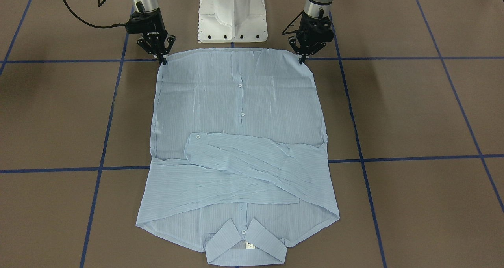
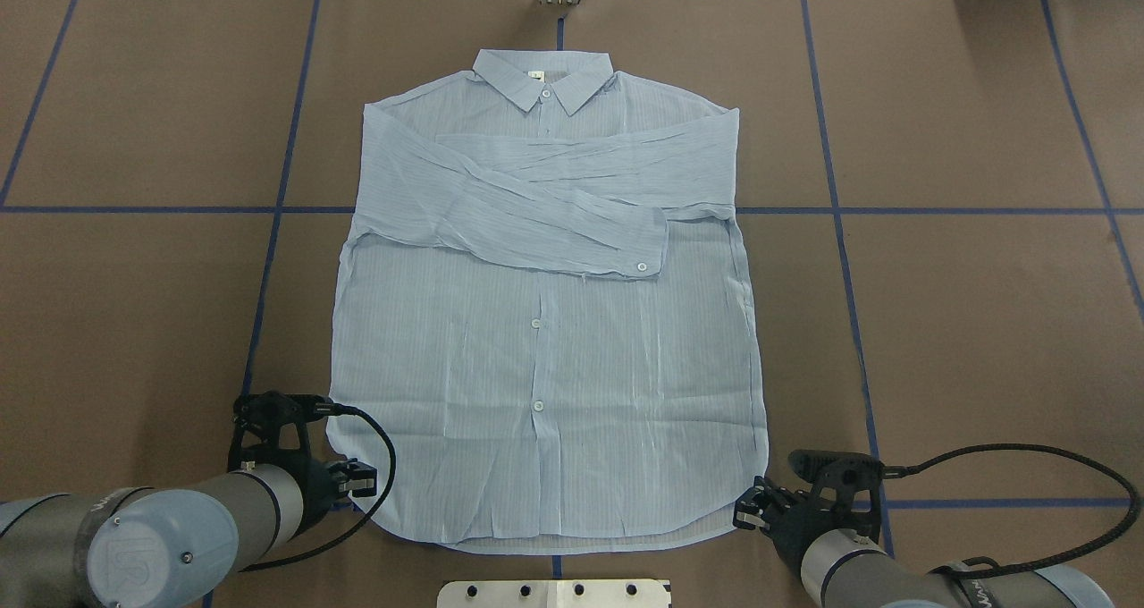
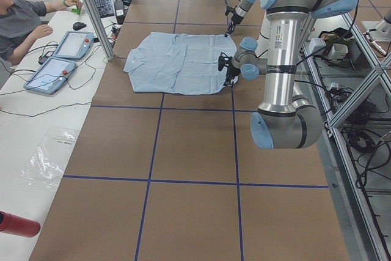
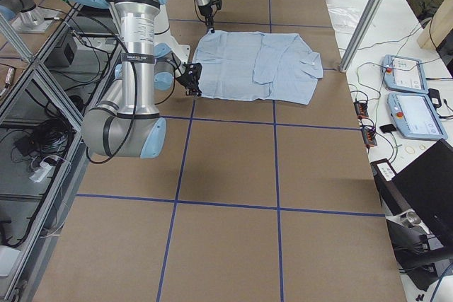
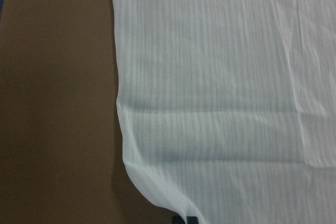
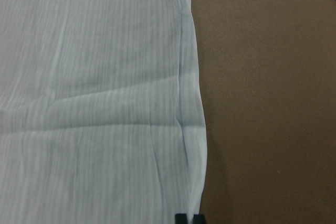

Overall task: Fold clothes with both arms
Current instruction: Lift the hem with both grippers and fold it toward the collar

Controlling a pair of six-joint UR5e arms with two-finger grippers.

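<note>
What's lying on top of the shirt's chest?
On the shirt, both sleeves are folded across the chest. The top sleeve, its cuff showing, lies over the other sleeve. They cover the button strip there, and the lower sleeve's cuff is hidden.

The left arm (image 2: 161, 536) and the right arm (image 2: 858, 572) both reach forward at the same low height, set apart symmetrically, with their wrists tipped down. The left end effector (image 1: 302, 59) points steeply downward, its two black fingers drawn together to a narrow tip and pinched on one hem corner of the shirt (image 1: 236, 102). The right end effector (image 1: 162, 60) mirrors that pose, its fingers still closing on the opposite hem corner. Black cables loop from both wrists.
</note>
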